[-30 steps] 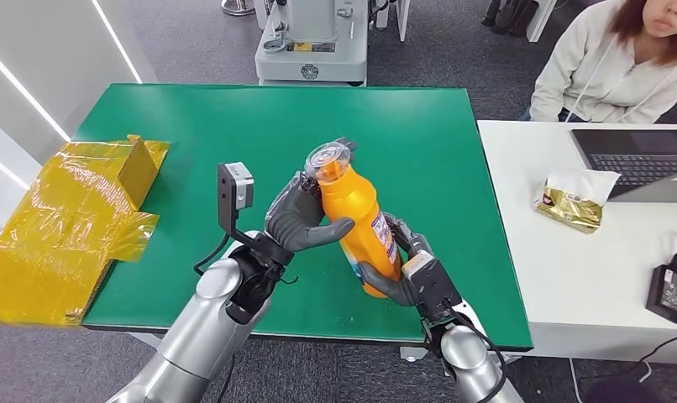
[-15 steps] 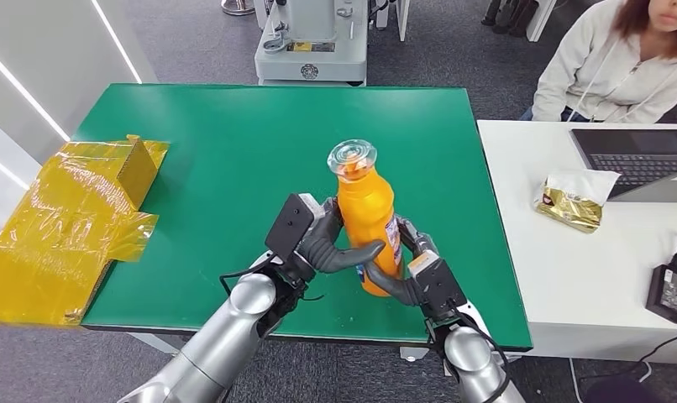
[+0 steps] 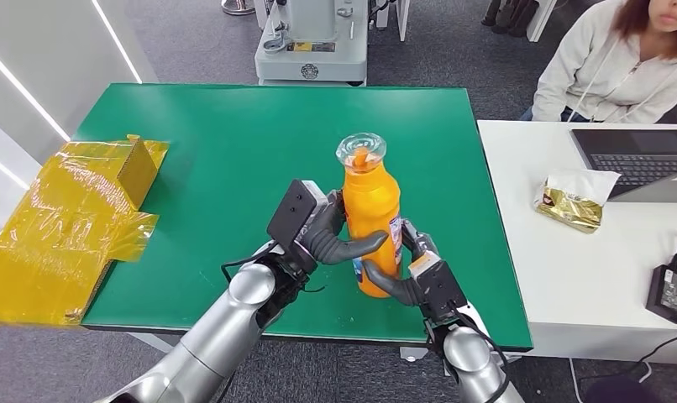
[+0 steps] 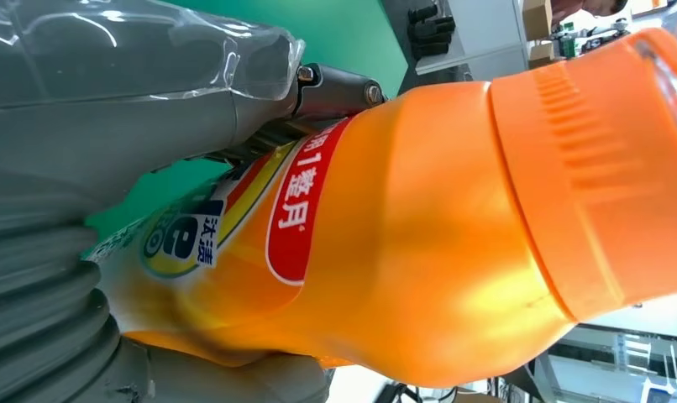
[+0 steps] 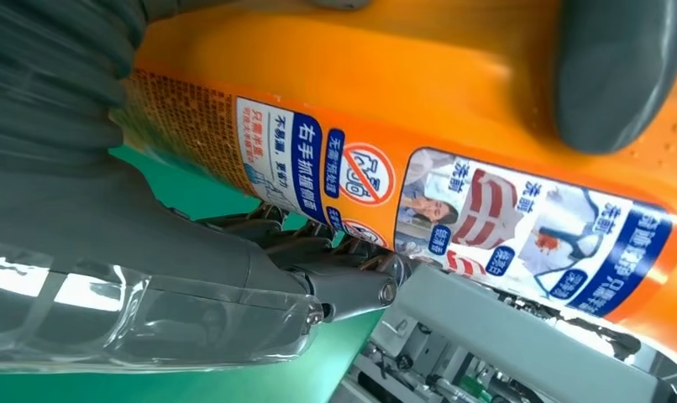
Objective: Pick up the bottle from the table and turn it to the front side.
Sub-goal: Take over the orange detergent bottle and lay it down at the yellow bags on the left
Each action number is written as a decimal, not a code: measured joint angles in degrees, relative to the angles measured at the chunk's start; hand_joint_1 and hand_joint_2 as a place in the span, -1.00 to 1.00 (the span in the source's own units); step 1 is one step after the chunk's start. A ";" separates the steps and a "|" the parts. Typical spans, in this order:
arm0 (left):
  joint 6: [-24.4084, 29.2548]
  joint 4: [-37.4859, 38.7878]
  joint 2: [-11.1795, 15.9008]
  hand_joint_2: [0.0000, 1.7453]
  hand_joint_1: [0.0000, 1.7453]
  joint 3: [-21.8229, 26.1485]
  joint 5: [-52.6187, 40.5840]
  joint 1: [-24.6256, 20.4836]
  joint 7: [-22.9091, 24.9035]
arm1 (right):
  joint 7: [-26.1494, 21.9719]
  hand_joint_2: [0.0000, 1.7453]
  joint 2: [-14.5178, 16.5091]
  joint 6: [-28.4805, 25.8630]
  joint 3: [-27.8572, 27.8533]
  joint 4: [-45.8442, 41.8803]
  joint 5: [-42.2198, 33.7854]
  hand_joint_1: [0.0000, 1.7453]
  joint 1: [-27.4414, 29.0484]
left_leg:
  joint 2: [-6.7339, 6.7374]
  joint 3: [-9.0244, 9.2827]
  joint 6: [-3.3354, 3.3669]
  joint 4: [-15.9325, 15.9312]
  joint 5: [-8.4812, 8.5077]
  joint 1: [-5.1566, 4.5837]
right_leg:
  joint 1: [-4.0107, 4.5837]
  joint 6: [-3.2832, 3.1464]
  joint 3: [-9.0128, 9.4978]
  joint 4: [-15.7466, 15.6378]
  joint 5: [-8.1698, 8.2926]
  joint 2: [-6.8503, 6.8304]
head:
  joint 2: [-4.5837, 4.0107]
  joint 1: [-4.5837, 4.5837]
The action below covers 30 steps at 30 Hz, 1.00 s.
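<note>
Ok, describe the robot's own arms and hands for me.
Both arms are rounded polished silver. The left hand and right hand are dark grey with thick grey fingers. Each wrist carries a boxy black camera block, and thin black cables loop beside the left wrist.

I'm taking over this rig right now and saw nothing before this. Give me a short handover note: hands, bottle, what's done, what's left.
Left hand: grips the orange bottle from its left side.
Right hand: is letting go of the bottle's lower part on the right.
Bottle: picked up, about upright above the green table, clear cap on top.
Done: the pickup.
Left: finish handing the bottle to the left hand. The wrist views show label panels on both sides, so I cannot tell which way the front faces.
</note>
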 joint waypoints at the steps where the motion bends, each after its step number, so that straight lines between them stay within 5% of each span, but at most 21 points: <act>1: 0.29 -0.10 0.04 1.00 1.00 0.00 -0.16 -0.14 -0.08 | 0.05 1.00 0.00 -0.02 0.02 -0.13 0.03 -1.00 0.08 | 0.00 0.00 0.00 0.00 0.00 0.00 | 0.00 0.00 0.00 0.00 0.00 0.00 | 0.00 0.00; 5: 5.21 -1.44 0.55 1.00 1.00 0.00 -4.81 -0.92 -2.17 | 0.44 1.00 0.00 -0.15 0.07 -0.73 0.39 -1.00 1.17 | -0.01 -0.02 0.00 0.00 0.00 0.01 | 0.00 0.00 0.00 0.01 0.00 -0.01 | 0.00 0.01; 13: 24.92 -2.31 4.04 1.00 1.00 0.33 -32.30 -8.12 -4.88 | 1.40 1.00 -0.08 0.64 0.13 -3.79 1.37 -1.00 2.68 | -0.02 -0.01 -0.04 -0.01 0.04 0.01 | 0.01 -0.01 0.00 0.05 0.01 -0.02 | 0.00 0.00; 21: 44.31 2.86 7.24 1.00 1.00 -0.26 -73.97 -13.91 3.62 | 1.80 1.00 -1.09 1.00 1.03 -8.15 1.37 -1.00 3.35 | 0.00 -0.01 -0.05 0.00 0.03 0.00 | 0.00 -0.02 0.00 0.05 0.01 -0.01 | 0.00 -0.01; 30: 46.85 12.28 8.61 1.00 1.00 -1.32 -91.39 -15.38 12.12 | 0.90 1.00 -1.44 1.37 2.23 -8.84 1.64 -1.00 3.29 | 0.01 -0.01 -0.05 -0.01 0.04 0.01 | 0.01 -0.02 0.00 0.06 0.01 0.00 | 0.00 -0.01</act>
